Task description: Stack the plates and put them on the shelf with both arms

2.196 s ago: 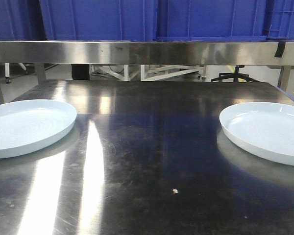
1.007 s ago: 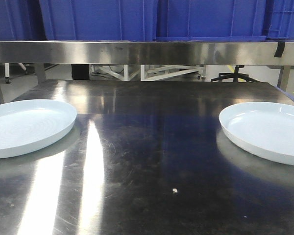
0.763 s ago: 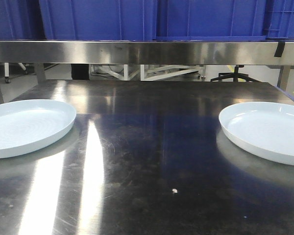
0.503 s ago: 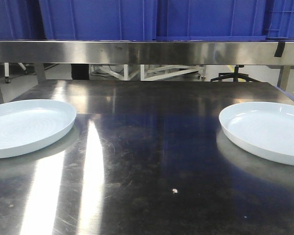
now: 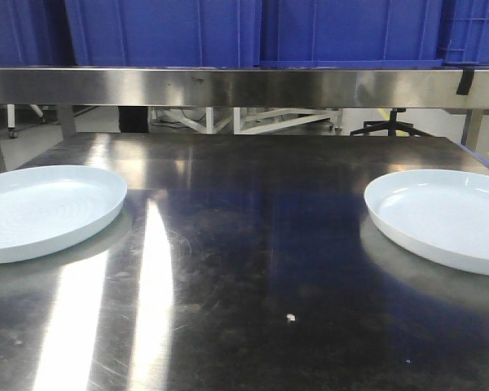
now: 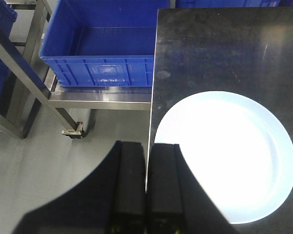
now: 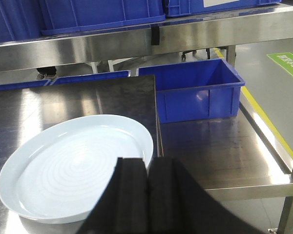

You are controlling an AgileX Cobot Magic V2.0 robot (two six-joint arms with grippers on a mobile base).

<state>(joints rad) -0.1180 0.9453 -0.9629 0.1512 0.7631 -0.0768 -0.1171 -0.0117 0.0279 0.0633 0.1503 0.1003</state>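
Nothing has moved: left plate (image 5: 45,208) and right plate (image 5: 444,216) stay well apart on the table (image 5: 253,244). I read left gripper (image 6: 146,195) and right gripper (image 7: 147,195) clenched, fingers together, grasping nothing. Green floor sign (image 7: 289,62): writing illegible. Blue crate (image 6: 100,48) sits beside the table.

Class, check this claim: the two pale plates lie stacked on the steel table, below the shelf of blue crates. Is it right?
Not stacked. The front-facing view shows the left plate and the right plate lying apart at opposite sides of the steel table, each on its own. The rest stands: they lie below the shelf of blue crates.
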